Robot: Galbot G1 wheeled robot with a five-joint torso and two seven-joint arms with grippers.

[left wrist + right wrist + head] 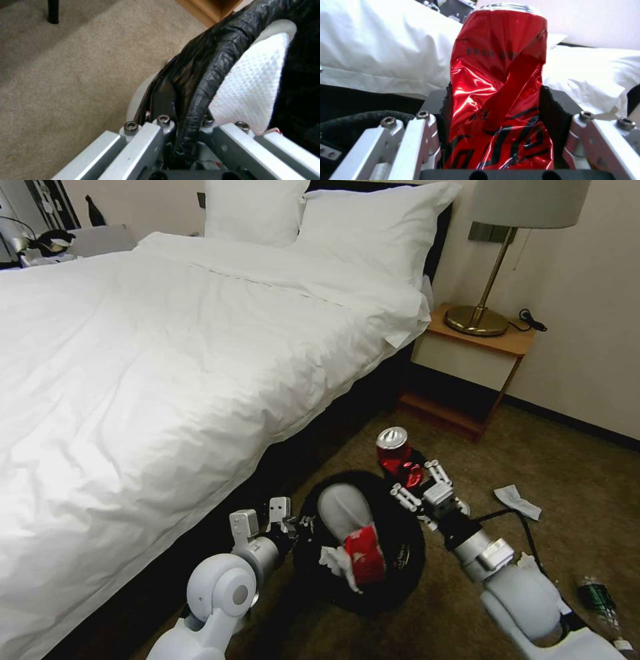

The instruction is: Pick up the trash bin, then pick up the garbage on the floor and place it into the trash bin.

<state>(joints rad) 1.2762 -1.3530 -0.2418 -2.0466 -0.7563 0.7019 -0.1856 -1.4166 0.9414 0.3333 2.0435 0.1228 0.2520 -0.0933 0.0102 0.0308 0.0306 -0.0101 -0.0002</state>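
- Two arms are at work by the big white bed. Floor is brown carpet.
- Trash bin is round & black w/ a dark bag wrapped over its rim. It sits low in front of the robot, between the 2 arms, next to the bed's side. Can't tell if it's off the floor.
- L gripper is pinched tight on the bin's rim, on the bed side. L wrist view shows the bagged rim running between the fingers. Bin looks light & stiff enough to hold by the rim, but the bag is smooth, so it may slip.
- Inside the bin: a white slipper, a red packet & a bit of white tissue.
- R gripper is squeezed on a crushed red can, held up just past the bin's far rim. R wrist view shows the can standing up between dark pads.
- Can is light, thin metal, shiny & slick, already bent. Best grip is the middle, not too hard. I think it goes in the bin next.
- Still on the carpet to the R: a white crumpled tissue & a green bottle, well apart from the bin. Tissue is soft; bottle is light & may roll.
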